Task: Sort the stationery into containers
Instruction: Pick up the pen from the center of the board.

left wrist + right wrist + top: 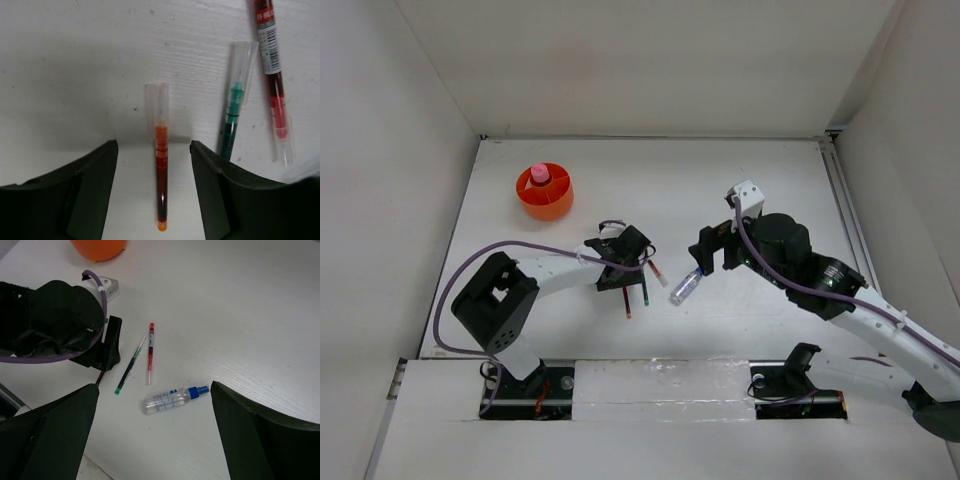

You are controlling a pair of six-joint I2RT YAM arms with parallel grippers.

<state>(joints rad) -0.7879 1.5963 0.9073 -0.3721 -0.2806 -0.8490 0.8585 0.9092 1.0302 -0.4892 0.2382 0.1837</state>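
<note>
Left tool (153, 160), jaws apart, straddles red pen (161, 170) on surface (720, 190), not touching it; green pen (231, 125) and second red pen (272, 75) lie right of it. Right tool (155, 390), jaws wide apart, hangs near blue-capped bottle (172, 398); orange tub (556, 208) sits upper left.

I can't read any real words here. The red pen (273, 82) has a white sticker (268, 39) with a barcode and blurry red marks. The bottle (167, 400) has tiny blue print.

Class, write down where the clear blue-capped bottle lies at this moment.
In the top view the clear blue-capped bottle lies on its side near the middle of the table, just right of the labelled red pen and close to the open right fingers.
</note>
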